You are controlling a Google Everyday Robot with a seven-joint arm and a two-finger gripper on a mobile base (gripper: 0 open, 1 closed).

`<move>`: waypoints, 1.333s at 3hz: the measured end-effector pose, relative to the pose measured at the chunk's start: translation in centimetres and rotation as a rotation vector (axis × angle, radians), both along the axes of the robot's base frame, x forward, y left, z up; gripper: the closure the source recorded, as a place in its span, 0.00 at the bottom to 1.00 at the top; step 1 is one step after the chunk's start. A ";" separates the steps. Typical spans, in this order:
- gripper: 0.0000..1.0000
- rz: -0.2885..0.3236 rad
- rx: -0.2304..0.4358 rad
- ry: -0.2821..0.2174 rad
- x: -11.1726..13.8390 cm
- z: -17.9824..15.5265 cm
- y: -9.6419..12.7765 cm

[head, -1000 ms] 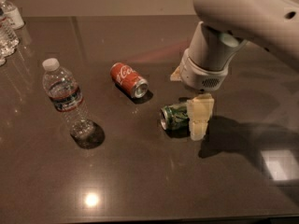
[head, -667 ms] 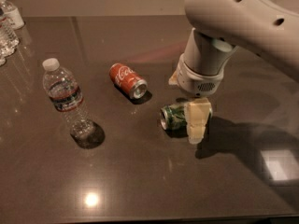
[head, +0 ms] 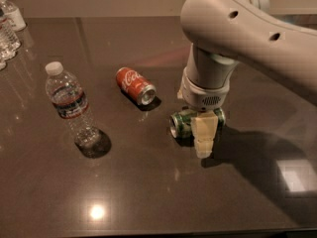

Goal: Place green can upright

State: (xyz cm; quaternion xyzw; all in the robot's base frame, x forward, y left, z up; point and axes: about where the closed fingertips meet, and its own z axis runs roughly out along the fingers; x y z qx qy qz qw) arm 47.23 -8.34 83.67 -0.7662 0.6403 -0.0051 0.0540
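- Dark, glossy tabletop (head: 148, 197) fills the camera view, with a pale wall behind it and ceiling lights reflected in the surface.
- We see the green can (head: 181, 124) lying on its side near the table's middle, its silver end facing left. It is not yet upright, so we judge the task to be at the grasping stage.
- The gripper (head: 204, 133) hangs straight down from the bulky white arm (head: 237, 29) and sits over the can's middle, its pale front part crossing the can body. We read that as a grip across the can's width, so a wrist turn could tip the can onto an end.
- The gripper has not closed on the can yet and only straddles it.
- 1 red Coca-Cola can (head: 134, 86) lies on its side up and to the left, apart from the green one, so we expect it to stay out of the way.
- 1 clear water bottle (head: 69, 105) stands upright farther left, and more bottles (head: 7, 24) crowd the top-left corner, well apart.
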 end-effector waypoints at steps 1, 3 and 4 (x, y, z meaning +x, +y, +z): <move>0.21 0.002 -0.022 -0.005 -0.1 -0.2 0.1; 0.69 -0.021 0.015 0.014 0.3 0.9 0.2; 0.92 -0.035 0.079 0.015 1.2 2.8 0.3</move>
